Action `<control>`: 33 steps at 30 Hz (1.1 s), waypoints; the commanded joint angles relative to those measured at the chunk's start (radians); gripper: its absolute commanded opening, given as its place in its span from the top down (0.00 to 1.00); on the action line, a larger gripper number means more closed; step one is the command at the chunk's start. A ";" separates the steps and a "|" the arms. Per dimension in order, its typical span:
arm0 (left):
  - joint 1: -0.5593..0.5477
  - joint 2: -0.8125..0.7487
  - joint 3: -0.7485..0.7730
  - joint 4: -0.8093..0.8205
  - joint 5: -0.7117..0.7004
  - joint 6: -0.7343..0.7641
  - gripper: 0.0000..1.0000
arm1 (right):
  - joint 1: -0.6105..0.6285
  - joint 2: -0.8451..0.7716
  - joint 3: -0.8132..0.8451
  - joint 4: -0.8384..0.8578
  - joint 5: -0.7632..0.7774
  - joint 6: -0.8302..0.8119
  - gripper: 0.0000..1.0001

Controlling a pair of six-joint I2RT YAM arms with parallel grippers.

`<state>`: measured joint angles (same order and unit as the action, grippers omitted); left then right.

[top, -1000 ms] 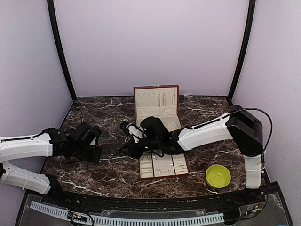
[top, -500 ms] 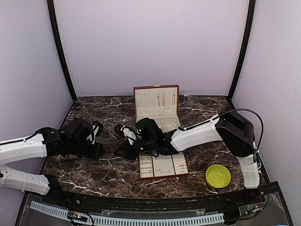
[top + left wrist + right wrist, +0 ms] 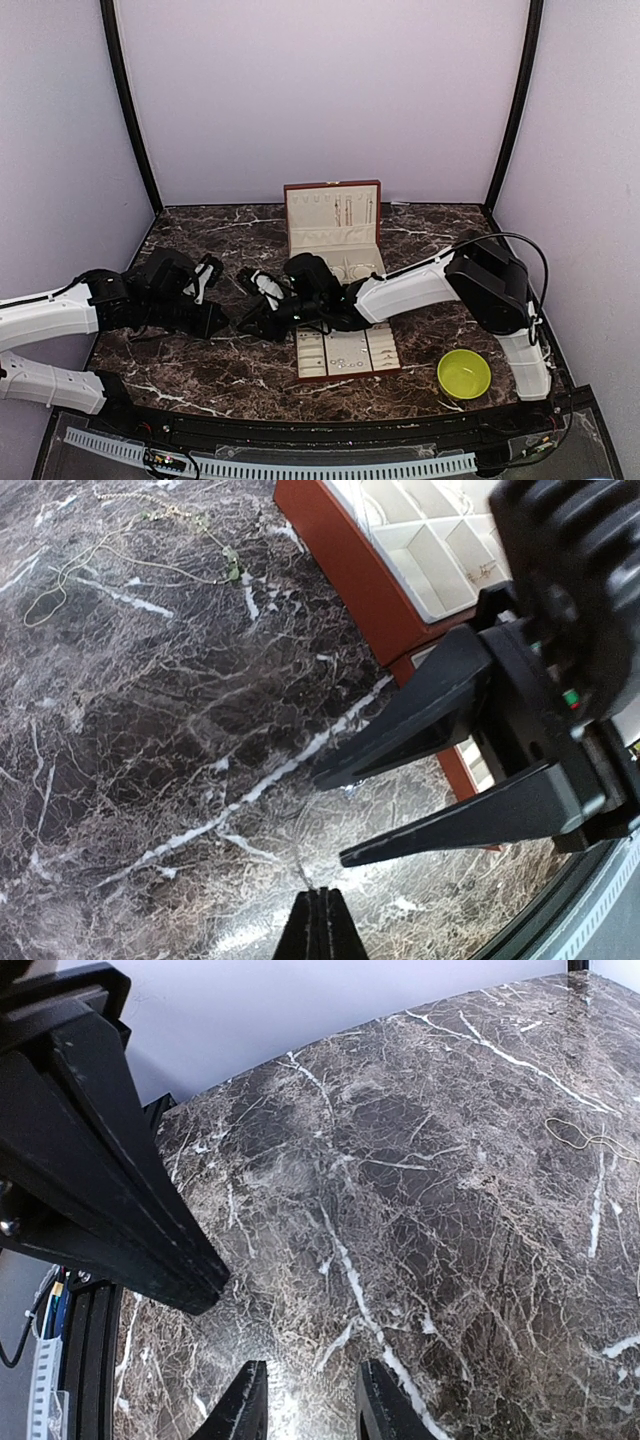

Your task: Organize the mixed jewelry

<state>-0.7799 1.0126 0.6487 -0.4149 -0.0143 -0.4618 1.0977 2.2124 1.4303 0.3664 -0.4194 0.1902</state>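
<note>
My left gripper (image 3: 320, 912) is shut, and a fine silvery chain (image 3: 298, 865) runs out from its tips over the marble. Right in front of it are the two black fingers (image 3: 400, 730) of my right gripper (image 3: 310, 1410), which is open with nothing between them. In the top view both grippers meet left of the box, the left gripper (image 3: 222, 318) facing the right gripper (image 3: 245, 312). Another thin chain loop (image 3: 45, 595) lies loose on the table, also seen as a chain (image 3: 575, 1135) in the right wrist view. Small silvery pieces (image 3: 345, 362) sit in the cream-lined tray (image 3: 385, 350).
The reddish-brown box (image 3: 333, 215) stands open at the back centre, its side (image 3: 350, 570) close to both grippers. A yellow-green bowl (image 3: 464, 373) sits at the front right. The left finger (image 3: 90, 1150) looms large in the right wrist view.
My right arm has reached further left, away from the tray and up to the left gripper. The left gripper has shifted slightly right and stayed shut.
</note>
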 commanded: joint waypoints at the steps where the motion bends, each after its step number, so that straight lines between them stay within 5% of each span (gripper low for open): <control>1: -0.005 -0.023 0.029 0.022 0.011 0.013 1.00 | 0.008 0.025 0.040 0.037 -0.010 -0.023 0.69; 33: -0.005 -0.036 0.028 0.040 0.050 0.002 1.00 | 0.021 0.082 0.094 0.052 -0.001 -0.033 0.72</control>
<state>-0.7799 0.9997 0.6544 -0.3901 0.0261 -0.4572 1.1080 2.2749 1.4933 0.3710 -0.4175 0.1585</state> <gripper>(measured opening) 0.009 0.280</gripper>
